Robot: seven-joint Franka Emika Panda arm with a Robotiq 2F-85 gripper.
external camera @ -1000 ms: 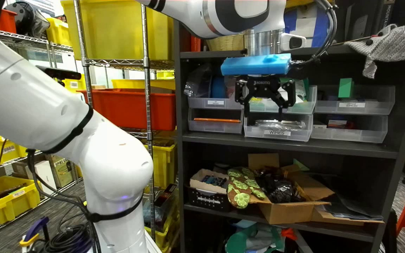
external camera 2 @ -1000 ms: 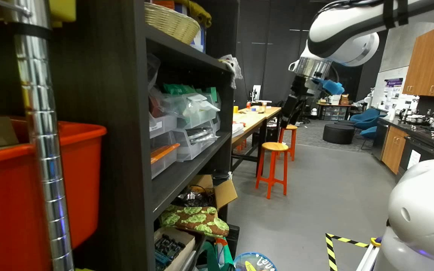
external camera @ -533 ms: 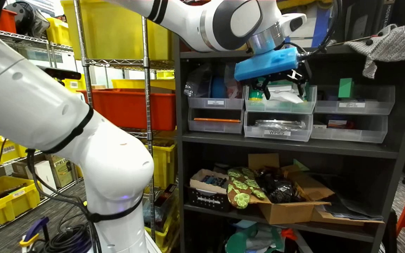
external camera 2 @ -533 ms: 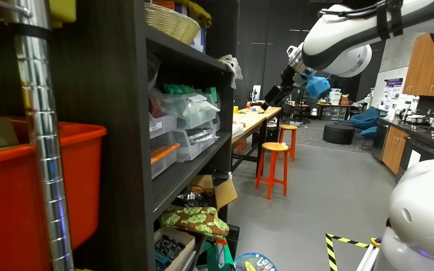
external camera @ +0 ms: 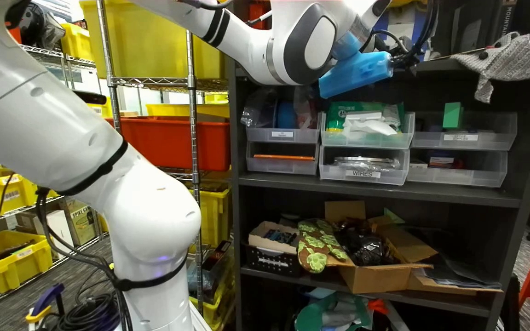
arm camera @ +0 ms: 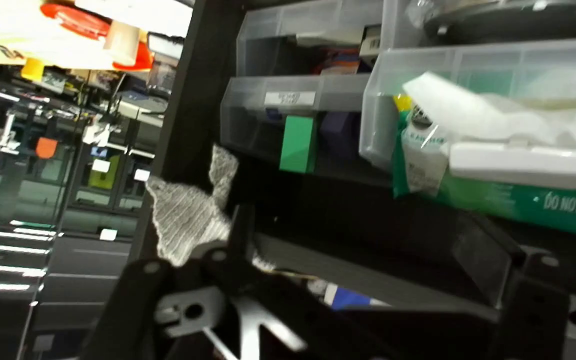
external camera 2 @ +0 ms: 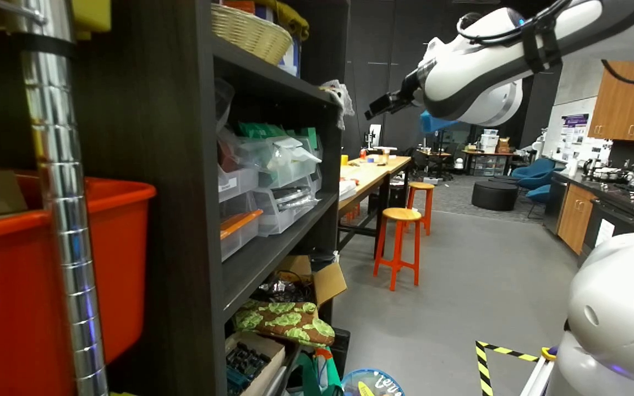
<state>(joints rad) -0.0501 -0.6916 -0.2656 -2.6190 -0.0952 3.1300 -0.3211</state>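
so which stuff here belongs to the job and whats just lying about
Likely the job:
open hand, holding nothing
grey knitted thing, seemingly nearest it
dark shelf it faces

Apparently just lying about:
cardboard box
red tub
coiled cable
front stool

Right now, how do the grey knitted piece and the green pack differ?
Look: the grey knitted piece has a woolly surface; the green pack carries printed lettering.
Pose: the grey knitted piece droops over the edge of the upper shelf; the green pack sits in a clear bin below.
Cover: a white item partly hides the green pack but not the grey knitted piece.
Shared: the open gripper holds neither.
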